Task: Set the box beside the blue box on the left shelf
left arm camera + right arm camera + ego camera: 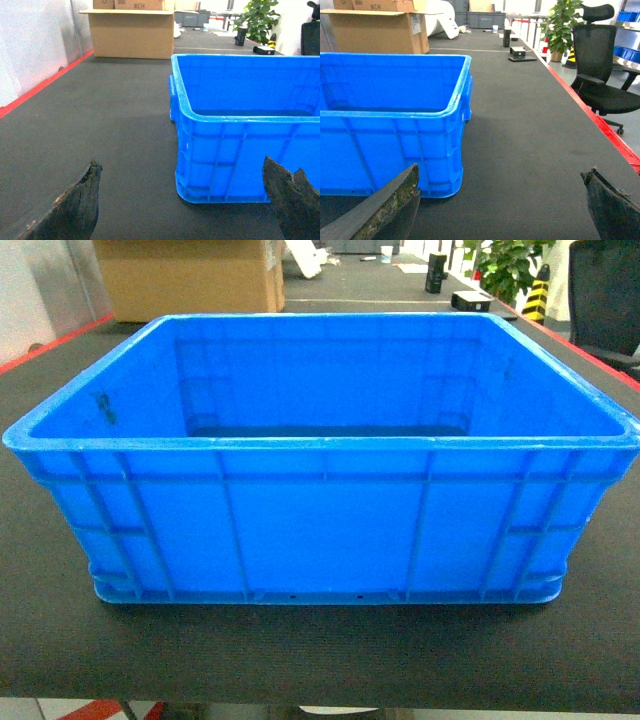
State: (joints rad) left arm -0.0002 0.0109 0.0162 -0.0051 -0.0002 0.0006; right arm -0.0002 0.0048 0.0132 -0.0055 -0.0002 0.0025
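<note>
The box (320, 530) is a large bright-blue open-topped crate with a thick rim and ribbed walls, standing empty on a dark mat and filling the head view. Its left front corner (200, 165) shows in the left wrist view, its right front corner (440, 160) in the right wrist view. My left gripper (182, 172) is open, short of that left corner, holding nothing. My right gripper (500, 175) is open too, short of the right corner, with only mat between its fingers. Neither gripper shows in the head view. The left shelf and the other blue box are out of view.
A big cardboard carton (190, 275) stands behind the crate on the left. Red tape (45, 82) edges the mat on the left, and red edging (615, 142) on the right. A black office chair (602, 65), a potted plant (562, 25) and small items stand at the back right.
</note>
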